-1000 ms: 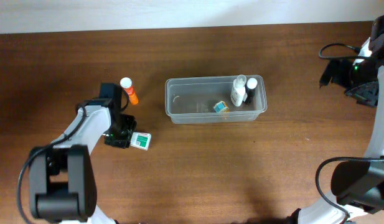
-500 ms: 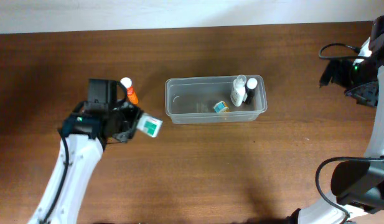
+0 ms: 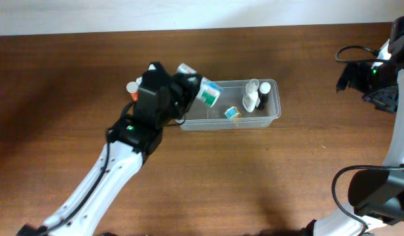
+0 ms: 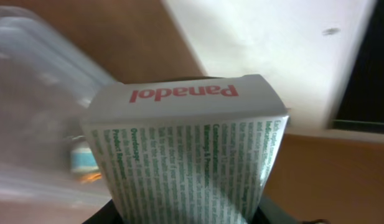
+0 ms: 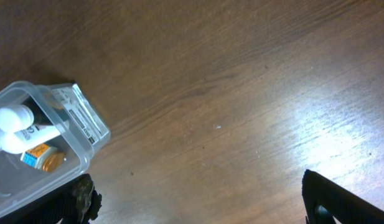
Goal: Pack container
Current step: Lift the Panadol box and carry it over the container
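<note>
Left gripper [image 3: 194, 90]: was clamped on the Panadol box [image 4: 185, 162], which hung tilted.
Risk: released early, the tilted box could have caught the rim and tipped outside.
Just below: the left end of the container [image 3: 254, 124].
Beyond, at its far end: a white bottle and a black one with a white cap, with a small blue-and-orange item [image 3: 232, 113] beside them.
Right gripper [image 5: 198, 208]: gaped empty, well apart.

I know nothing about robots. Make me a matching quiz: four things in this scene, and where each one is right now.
1. white-and-green Panadol cardboard box
2. white bottle and black bottle with a white cap
3. orange tube with white cap
4. small blue-and-orange pack

A. inside the clear plastic rectangular tub, right end
B. on the brown wooden table, outside it
C. held above its left end
D. inside, near the middle

Pairs: 1-C, 2-A, 3-B, 4-D
</note>
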